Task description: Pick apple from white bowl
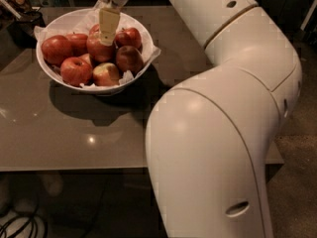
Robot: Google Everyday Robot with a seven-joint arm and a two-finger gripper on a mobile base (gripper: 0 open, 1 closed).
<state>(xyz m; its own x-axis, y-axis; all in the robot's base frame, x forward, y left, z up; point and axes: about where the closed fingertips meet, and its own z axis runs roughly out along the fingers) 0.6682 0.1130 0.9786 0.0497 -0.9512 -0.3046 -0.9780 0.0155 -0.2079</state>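
Observation:
The white bowl point(59, 76) stands on the far left of the table, lined with crumpled white paper and holding several apples. My gripper point(108, 31) hangs at a slant over the middle of the bowl, its cream tip right at the top of a large deep red apple point(99, 52) in the centre of the pile. I cannot tell whether it touches that apple. Other red apples lie around it, and a smaller yellow-green blushed apple point(106, 75) sits at the front.
The grey-brown table point(74, 133) has its front edge near the bottom of the view. My big white arm point(223, 133) fills the right half and hides the table's right side. Dark clutter point(20, 9) lies at the far left corner. Cables point(15, 222) lie on the floor.

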